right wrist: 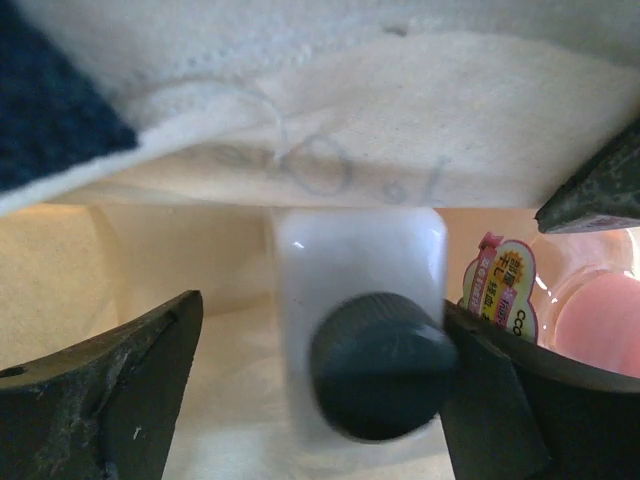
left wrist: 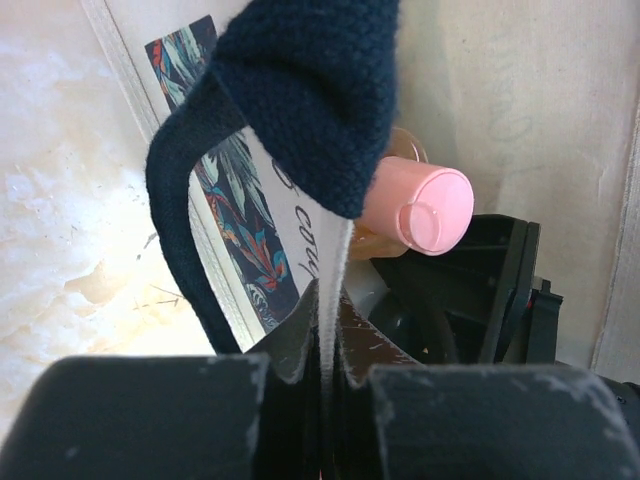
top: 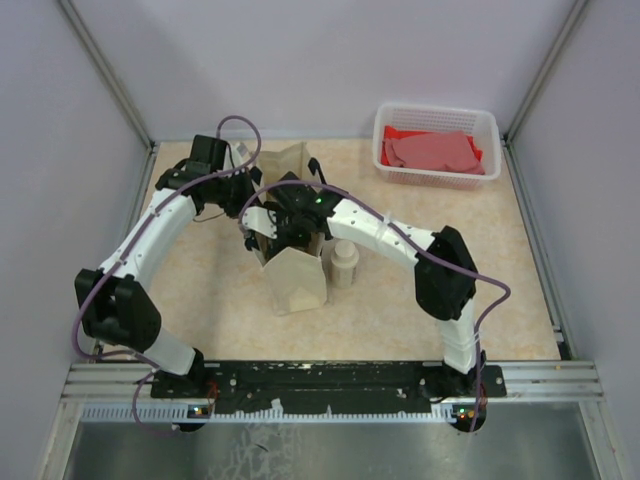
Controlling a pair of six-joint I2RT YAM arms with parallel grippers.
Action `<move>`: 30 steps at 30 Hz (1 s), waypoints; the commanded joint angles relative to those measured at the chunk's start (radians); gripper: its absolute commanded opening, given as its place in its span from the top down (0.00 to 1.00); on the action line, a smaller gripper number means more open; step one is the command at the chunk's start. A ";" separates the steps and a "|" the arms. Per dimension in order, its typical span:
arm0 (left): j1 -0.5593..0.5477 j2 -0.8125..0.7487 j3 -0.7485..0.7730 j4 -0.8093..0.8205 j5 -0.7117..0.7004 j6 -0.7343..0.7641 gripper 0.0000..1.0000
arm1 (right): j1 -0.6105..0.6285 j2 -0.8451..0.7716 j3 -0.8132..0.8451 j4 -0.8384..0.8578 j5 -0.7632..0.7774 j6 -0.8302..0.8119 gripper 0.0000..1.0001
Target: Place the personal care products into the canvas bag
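Left pincer (left wrist: 322, 365), lower centre, clamped on canvas bag (top: 297, 280) rim: hold mouth taut. Mid-frame, right pincer (right wrist: 320, 320) inside bag, jaws apart round white square bottle (right wrist: 350, 260); orange bottle (right wrist: 600, 310) far right, 2 in. Lift out straight, no snagging. Cream bottle (top: 344, 262) waits on counter (top: 480, 290) beside bag.

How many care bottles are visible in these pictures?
3. The cream bottle stands on the table beside the canvas bag; the pink-capped orange bottle and the dark-capped white bottle are inside it. Another may be hidden.

Marbled table (top: 220, 300) carries canvas bag (top: 297, 285), cream bottle (top: 344, 264), mesh basket (top: 436, 179)
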 commanded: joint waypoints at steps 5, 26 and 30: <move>-0.004 0.021 0.042 -0.002 0.020 0.022 0.94 | -0.048 -0.104 0.076 0.168 0.066 0.102 0.05; -0.004 0.053 0.066 -0.040 0.005 0.034 0.95 | -0.144 -0.576 -0.200 0.165 0.060 0.272 0.01; -0.004 0.051 0.067 -0.045 0.000 0.034 0.95 | -0.164 -0.633 -0.326 0.137 0.091 0.326 0.01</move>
